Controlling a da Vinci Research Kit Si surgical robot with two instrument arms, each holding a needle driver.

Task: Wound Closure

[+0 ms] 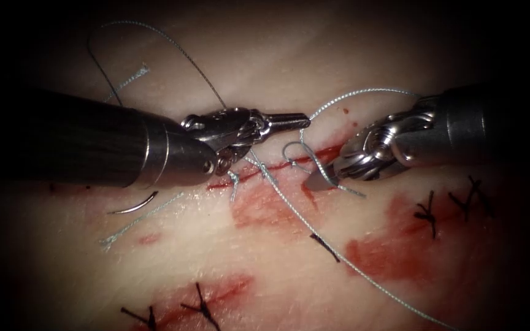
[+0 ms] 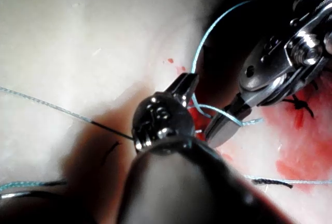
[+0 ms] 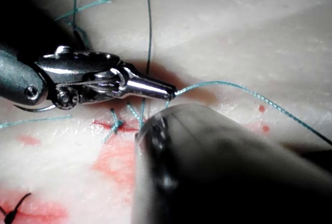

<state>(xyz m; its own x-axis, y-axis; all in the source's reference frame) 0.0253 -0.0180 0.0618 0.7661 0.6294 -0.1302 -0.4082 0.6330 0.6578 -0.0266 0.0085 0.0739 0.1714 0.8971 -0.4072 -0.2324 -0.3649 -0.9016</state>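
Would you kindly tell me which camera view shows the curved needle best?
The endoscope view: the needle lies free on the tissue, left of the cut. The right wrist view shows a sliver under the left claw.

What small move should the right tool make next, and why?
Probably the right tool should reach for the short thread end beside its tip: the left tool is shut on the thread, a loop lies by the right tool, the needle lies free on the tissue left of the cut.
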